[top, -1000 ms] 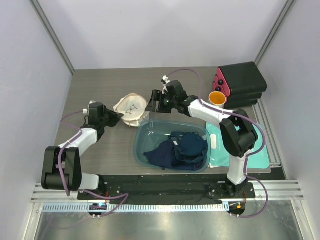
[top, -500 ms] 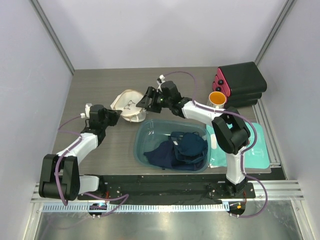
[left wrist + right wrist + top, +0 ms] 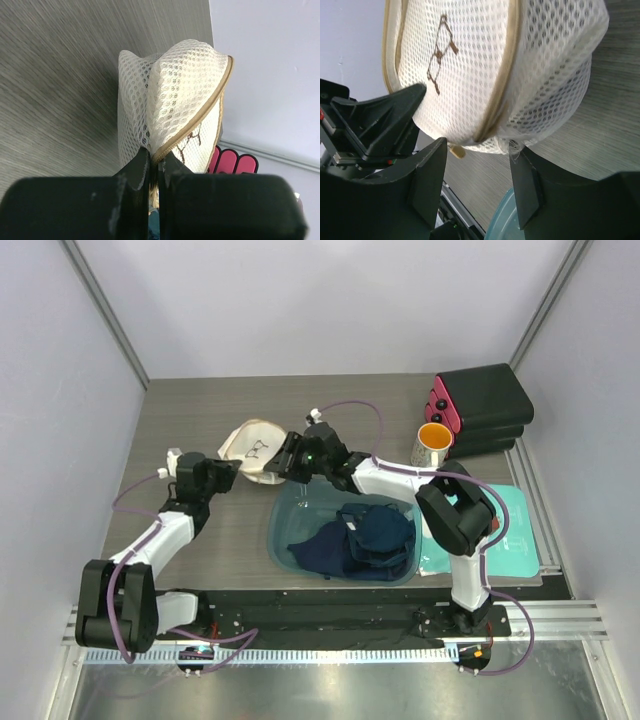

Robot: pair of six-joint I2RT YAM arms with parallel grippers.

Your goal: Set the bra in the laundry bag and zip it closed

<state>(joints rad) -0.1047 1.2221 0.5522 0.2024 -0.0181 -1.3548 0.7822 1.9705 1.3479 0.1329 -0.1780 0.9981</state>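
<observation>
Left pincer (image 3: 156,159) was clenched on the tan seam of the laundry bag (image 3: 180,95), and I could see the mesh bunched up right above the fingers. From overhead, the laundry bag (image 3: 252,448) stood tipped up on the surface (image 3: 190,410), just behind the left corner of the tub (image 3: 273,530), held between both arms. Right pincer (image 3: 477,150) was released, fingers spread wide, with the bag's lower edge and a small tan zipper tab (image 3: 456,150) between them. The emblem (image 3: 440,50) faced my right wrist camera. What the bag held, I couldn't tell through the mesh. The tub held a heap of navy clothes (image 3: 365,538). An orange cup (image 3: 434,440) stood by itself near the black box (image 3: 485,400).
</observation>
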